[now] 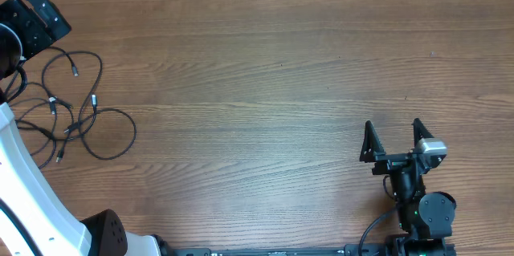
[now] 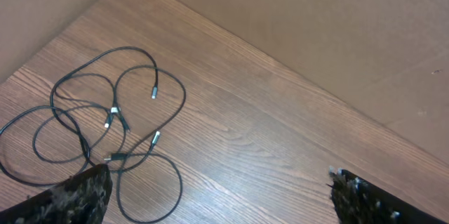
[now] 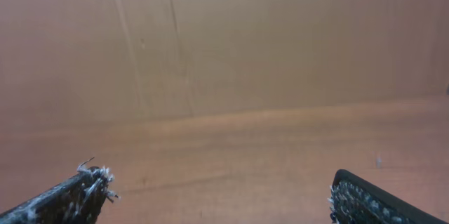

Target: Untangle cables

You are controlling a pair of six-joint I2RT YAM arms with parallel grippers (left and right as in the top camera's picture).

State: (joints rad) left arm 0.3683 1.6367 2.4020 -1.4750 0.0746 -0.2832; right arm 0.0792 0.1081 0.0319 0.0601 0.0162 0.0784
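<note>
Now: left gripper (image 2: pixel 221 185), right gripper (image 1: pixel 395 138) jaws wide, empty; cables (image 2: pixel 114 112) untouched.

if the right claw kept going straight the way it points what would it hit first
Nothing nearby: ahead of the right claw lies only bare wooden table, then probably a brown wall behind its far edge; depth is unclear. The cables lie far to its left.

The cables (image 2: pixel 116 115) are black, with grey plug ends and tiny pale, perhaps white, bands. The bench (image 1: pixel 265 87) is mid-brown with streaky wood grain. The right gripper (image 1: pixel 393 124) is black, its fingers (image 3: pixel 70 196) flecked whitish. The wall (image 2: pixel 316 34) is plain tan.
</note>
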